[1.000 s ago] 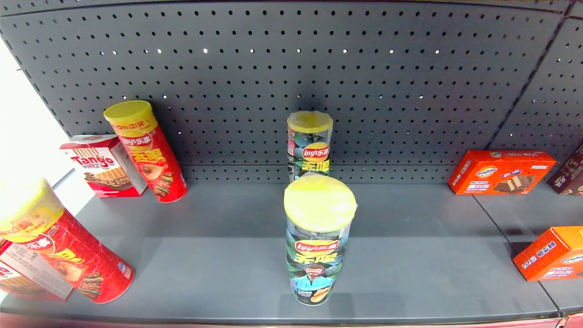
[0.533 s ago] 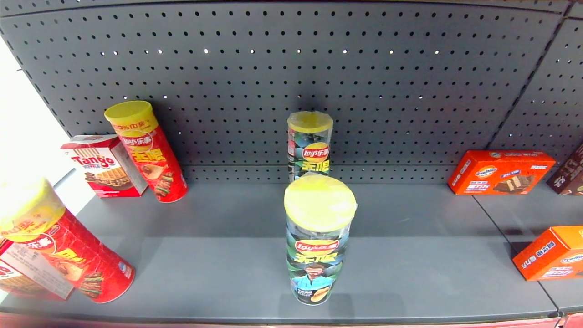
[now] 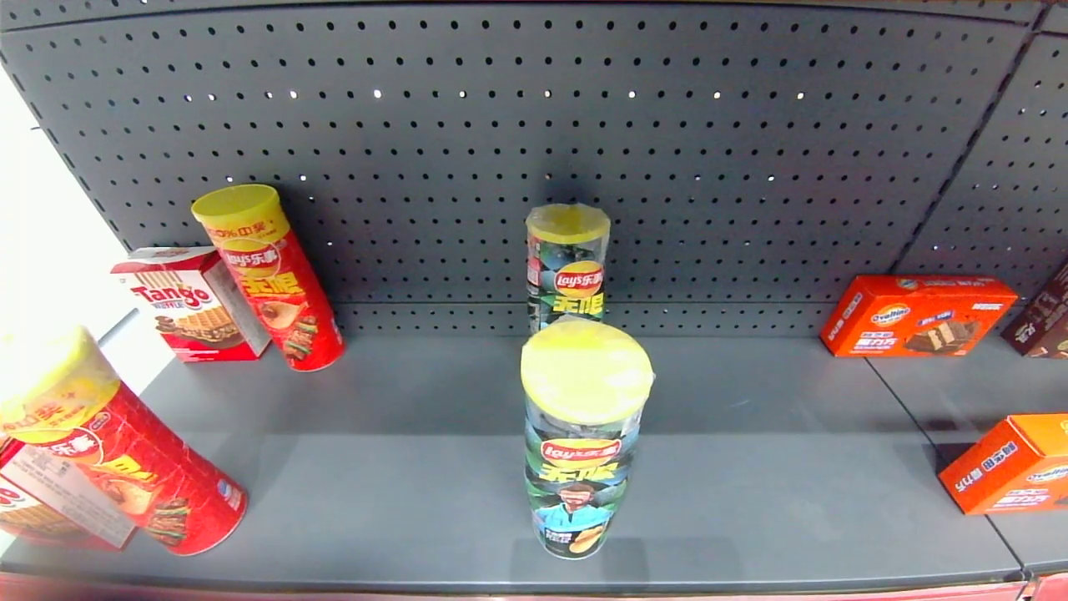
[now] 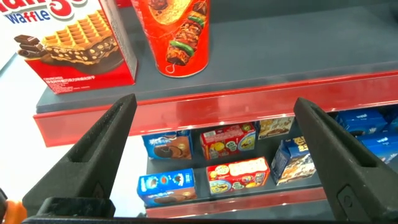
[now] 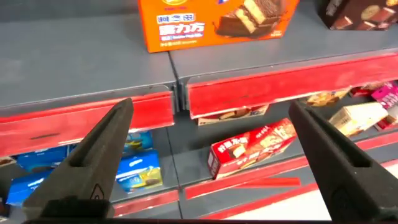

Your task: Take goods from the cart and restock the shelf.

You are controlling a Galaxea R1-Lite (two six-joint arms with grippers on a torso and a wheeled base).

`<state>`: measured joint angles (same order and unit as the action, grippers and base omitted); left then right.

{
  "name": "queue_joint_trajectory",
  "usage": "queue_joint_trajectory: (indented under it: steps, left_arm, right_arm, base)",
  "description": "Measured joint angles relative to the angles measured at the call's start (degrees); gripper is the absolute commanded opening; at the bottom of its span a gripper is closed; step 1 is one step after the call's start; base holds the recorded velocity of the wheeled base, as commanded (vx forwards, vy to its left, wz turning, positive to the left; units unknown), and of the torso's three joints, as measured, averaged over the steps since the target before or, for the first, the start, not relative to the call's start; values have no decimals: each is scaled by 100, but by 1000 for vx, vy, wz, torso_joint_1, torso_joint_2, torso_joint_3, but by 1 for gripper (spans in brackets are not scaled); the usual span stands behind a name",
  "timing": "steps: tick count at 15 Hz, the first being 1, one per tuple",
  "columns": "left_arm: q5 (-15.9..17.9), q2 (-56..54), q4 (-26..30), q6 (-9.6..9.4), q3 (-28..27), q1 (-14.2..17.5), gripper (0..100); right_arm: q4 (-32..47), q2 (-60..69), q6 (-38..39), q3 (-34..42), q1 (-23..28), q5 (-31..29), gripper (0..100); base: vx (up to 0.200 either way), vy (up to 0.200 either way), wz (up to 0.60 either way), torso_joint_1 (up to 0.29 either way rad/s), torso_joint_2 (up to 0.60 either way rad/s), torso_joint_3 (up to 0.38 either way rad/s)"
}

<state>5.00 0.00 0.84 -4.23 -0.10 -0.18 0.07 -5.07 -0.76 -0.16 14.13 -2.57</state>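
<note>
On shelf: green can upright | wrist views: lower boxes, jaws wide

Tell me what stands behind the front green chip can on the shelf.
A second green chip can stands upright behind the front green chip can, near the pegboard wall. Its base is covered by the front can's yellow lid.

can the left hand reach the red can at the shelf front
Probably yes: the left hand is open in front of the shelf edge, nothing stands between it and the red can, though the waffle box crowds one side.
</note>
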Motion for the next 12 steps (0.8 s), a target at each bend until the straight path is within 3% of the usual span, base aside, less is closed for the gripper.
queue_joint_trajectory:
  steps: [5,9,12]
  left_arm:
    - [-21,0,-46,5,10,0,100]
    - [-21,0,-55,0,10,0,100]
    - [-18,0,-62,-1,10,0,100]
  right_arm:
    - [9,-5,-2,13,-27,1,100]
    - [-5,155,13,16,-1182,22,100]
    - [-21,404,22,16,-1314,28,100]
  base:
    - [0,0,0,0,0,0]
    - [0,0,0,0,0,0]
    - [0,0,0,0,0,0]
